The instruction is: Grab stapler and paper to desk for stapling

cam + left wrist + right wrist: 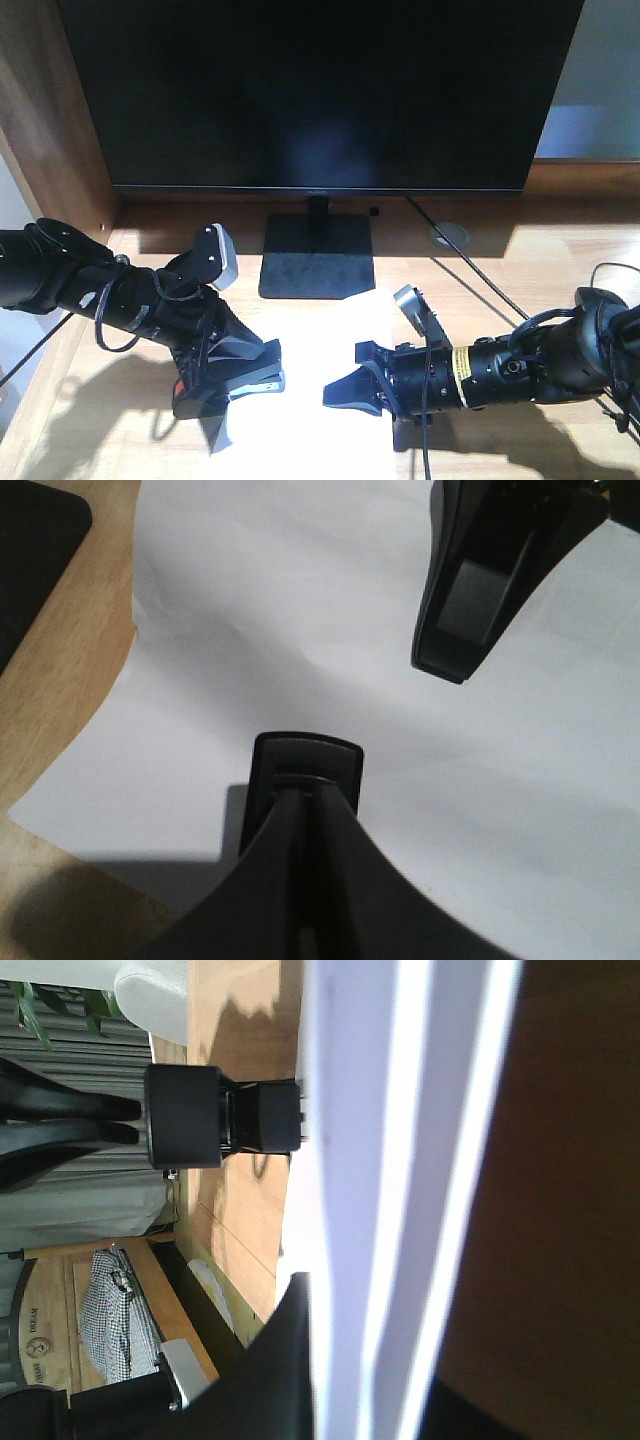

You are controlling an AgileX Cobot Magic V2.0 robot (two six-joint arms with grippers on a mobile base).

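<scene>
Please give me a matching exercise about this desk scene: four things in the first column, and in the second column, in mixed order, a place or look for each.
1. stapler
2. paper
3. cable grommet
4. monitor stand

a. round, set in the desk, right of the stand
b. white, between the left gripper and the right gripper
c. black and square, below the monitor
d. held in the left gripper

Pairs: 1-d, 2-b, 3-a, 4-c

The tabletop (560, 255) is light wood-grain laminate with a faint sheen. The paper (300, 620) is plain white, matt and smooth. Both end effectors, left (250, 385) and right (350, 390), look like matt black plastic. The monitor (320, 90) screen is dark and slightly glossy.
</scene>
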